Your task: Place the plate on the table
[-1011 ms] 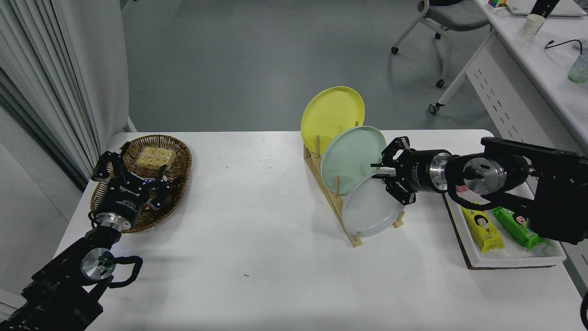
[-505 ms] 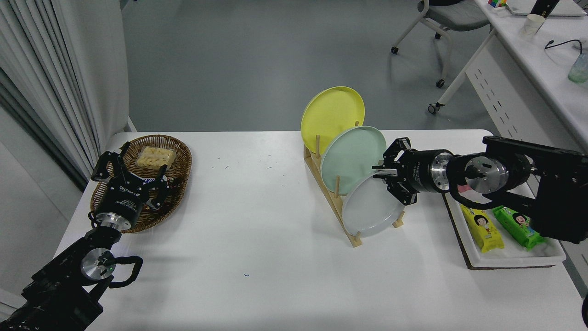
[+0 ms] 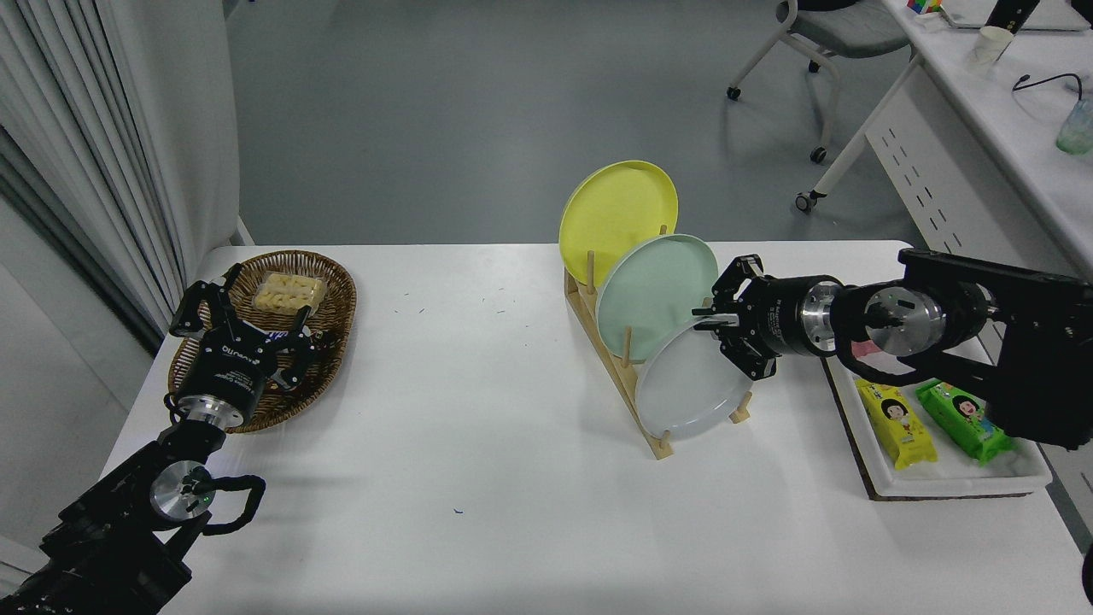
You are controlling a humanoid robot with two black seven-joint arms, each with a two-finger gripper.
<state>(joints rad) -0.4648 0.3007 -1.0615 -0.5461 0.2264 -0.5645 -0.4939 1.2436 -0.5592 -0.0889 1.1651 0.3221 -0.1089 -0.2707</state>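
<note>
Glossy plate (image 3: 687,389) (smooth) on wooden rack (image 3: 616,363), matt table (image 3: 478,410).

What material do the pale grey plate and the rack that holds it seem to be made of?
The plate: probably glazed ceramic or melamine, since its smooth surface shines softly. The rack: light unpainted wood, judged by its tan colour and round dowel pegs.

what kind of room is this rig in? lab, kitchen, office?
Likely an office-style lab, not a kitchen: grey floor, a wheeled office chair and a white desk with a cable behind the white table. The plates sit in a wooden rack, staged like test props.
</note>
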